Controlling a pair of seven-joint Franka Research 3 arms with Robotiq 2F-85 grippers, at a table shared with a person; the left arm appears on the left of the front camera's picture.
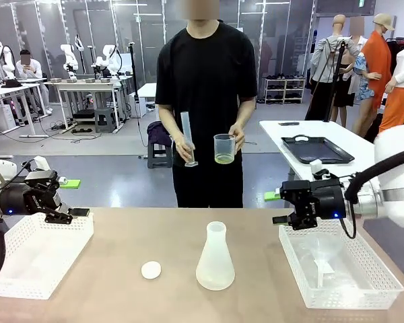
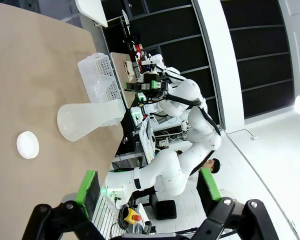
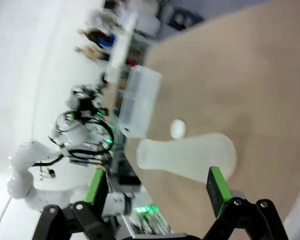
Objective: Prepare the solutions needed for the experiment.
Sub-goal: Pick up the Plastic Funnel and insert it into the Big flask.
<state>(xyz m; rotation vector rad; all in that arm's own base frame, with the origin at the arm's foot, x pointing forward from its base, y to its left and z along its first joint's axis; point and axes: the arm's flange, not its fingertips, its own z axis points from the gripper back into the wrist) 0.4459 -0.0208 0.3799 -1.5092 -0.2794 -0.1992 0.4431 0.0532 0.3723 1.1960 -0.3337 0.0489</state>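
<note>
The person is standing at 12 o'clock across the table (image 1: 121,235), both forearms bent up at waist height. The cylinder hand (image 1: 186,152) is gripping a tall clear graduated cylinder (image 1: 186,131) that is leaning slightly. At 3 o'clock from it, the beaker hand (image 1: 238,138) is holding a clear beaker (image 1: 224,145) upright. The solutions (image 1: 224,159) are lying as a shallow pale yellow layer in the bottom of that beaker, well apart from both robot arms.

The left gripper (image 1: 74,197) is hovering at 9 o'clock over the inner edge of the left white basket (image 1: 34,259), reaching level toward the table's middle, its jaws standing wide with nothing between them. The right gripper (image 1: 276,207) is hanging at 3 o'clock above the far inner corner of the right white basket (image 1: 363,282), mirroring that level pose, jaws spread wide and holding nothing. A clear funnel (image 1: 326,252) is lying in that basket.

A frosted conical flask (image 1: 215,259) is standing upright at 6 o'clock, between the baskets, and a white round cap (image 1: 151,270) is resting on the table at 9 o'clock from it, apart from it
</note>
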